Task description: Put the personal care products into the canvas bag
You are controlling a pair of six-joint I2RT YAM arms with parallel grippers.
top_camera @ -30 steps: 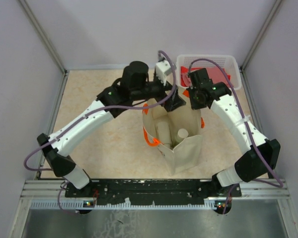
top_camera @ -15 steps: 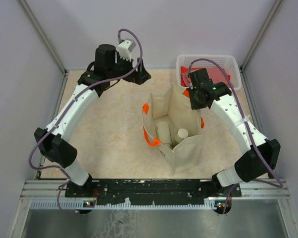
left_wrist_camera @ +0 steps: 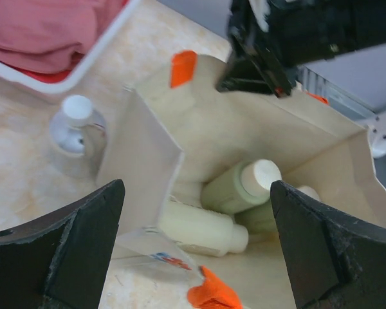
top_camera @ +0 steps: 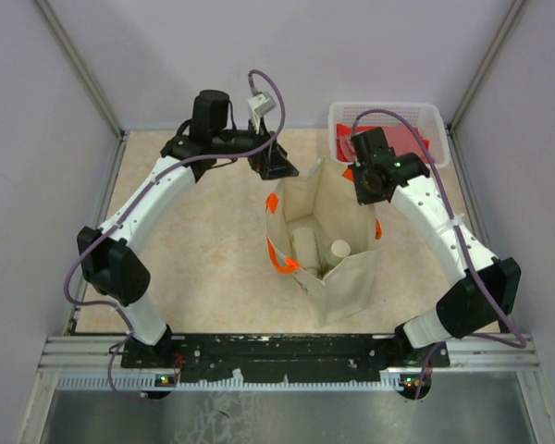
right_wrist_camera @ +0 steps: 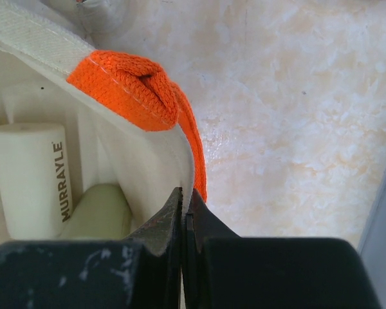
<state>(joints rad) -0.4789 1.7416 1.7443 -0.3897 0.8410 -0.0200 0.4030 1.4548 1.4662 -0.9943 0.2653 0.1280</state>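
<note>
**One clear bottle left outside a soft, propped-open bag**

The bag (top_camera: 338,277) stands mid-surface (top_camera: 213,240), its mouth facing up; it is soft canvas, so I judge its walls would sag or fold without support; the stitched rim beside the orange strap (right_wrist_camera: 128,87) looks the firmest place to grip. At least three pale bottles (left_wrist_camera: 241,187) lie inside on its floor. A clear bottle (left_wrist_camera: 77,132) with a white cap stands upright on the surface outside, just beside the bag's wall, between the bag and the white basket (left_wrist_camera: 83,64) that holds a red cloth (left_wrist_camera: 45,32).

That clear bottle looks small and light, probably stiff plastic; its smooth round wall may slip, and a nudge could tip it; the best hold is likely across the body below the cap, squarely, with modest force.

The left fingers (left_wrist_camera: 71,244) are spread as wide as they go, holding nothing and touching nothing; they hang above the bag's far-left corner, with the mouth of the bag and the clear bottle both in their view. The right fingers (right_wrist_camera: 161,225) are pinched tight on the bag's far-right rim next to the strap, with only thin cloth between them; this seems to hold the mouth open.
</note>
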